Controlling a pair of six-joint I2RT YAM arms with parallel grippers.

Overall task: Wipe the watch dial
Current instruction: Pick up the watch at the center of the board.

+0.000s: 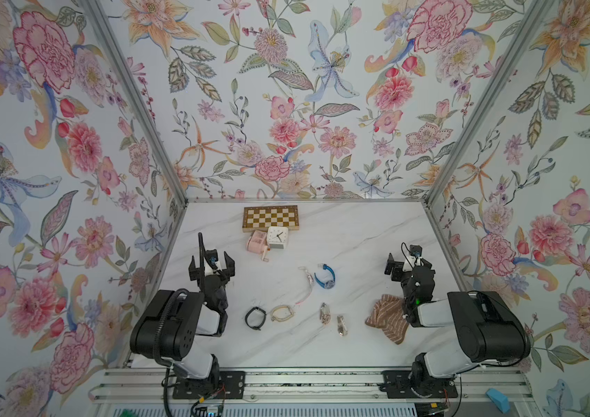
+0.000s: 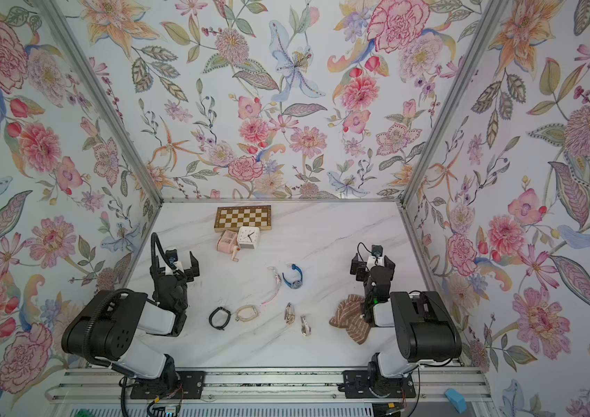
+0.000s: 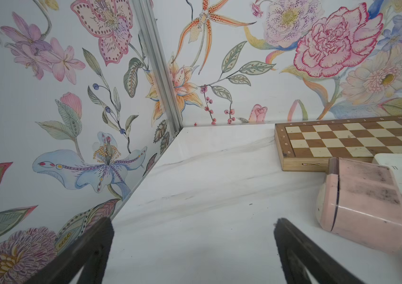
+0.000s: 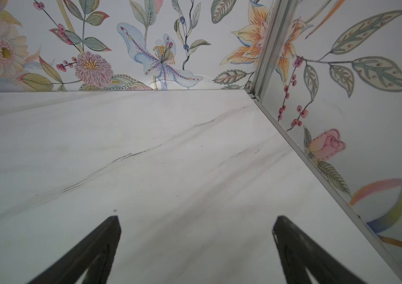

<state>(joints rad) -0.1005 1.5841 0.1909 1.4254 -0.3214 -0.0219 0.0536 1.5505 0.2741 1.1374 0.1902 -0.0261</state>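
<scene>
Several watches lie mid-table in both top views: a blue watch (image 1: pixel 325 276) (image 2: pixel 293 277), a pale pink-strapped watch (image 1: pixel 307 285), a black watch (image 1: pixel 255 317), a beige watch (image 1: pixel 282 312) and two small clear ones (image 1: pixel 324 313) (image 1: pixel 341 325). A brown striped cloth (image 1: pixel 387 317) (image 2: pixel 353 319) lies crumpled beside and partly under my right arm. My left gripper (image 1: pixel 211 267) (image 3: pixel 193 228) hovers open at the left, away from the watches. My right gripper (image 1: pixel 409 267) (image 4: pixel 196 226) is open beyond the cloth. Neither wrist view shows a watch or the cloth.
A wooden chessboard (image 1: pixel 270 217) (image 3: pixel 352 140) lies at the back, with a white clock (image 1: pixel 278 237) and a pink box with a crank (image 1: pixel 257 241) (image 3: pixel 362 196) in front of it. Flowered walls close in three sides. A blue block (image 1: pixel 497 399) sits off the table's front right.
</scene>
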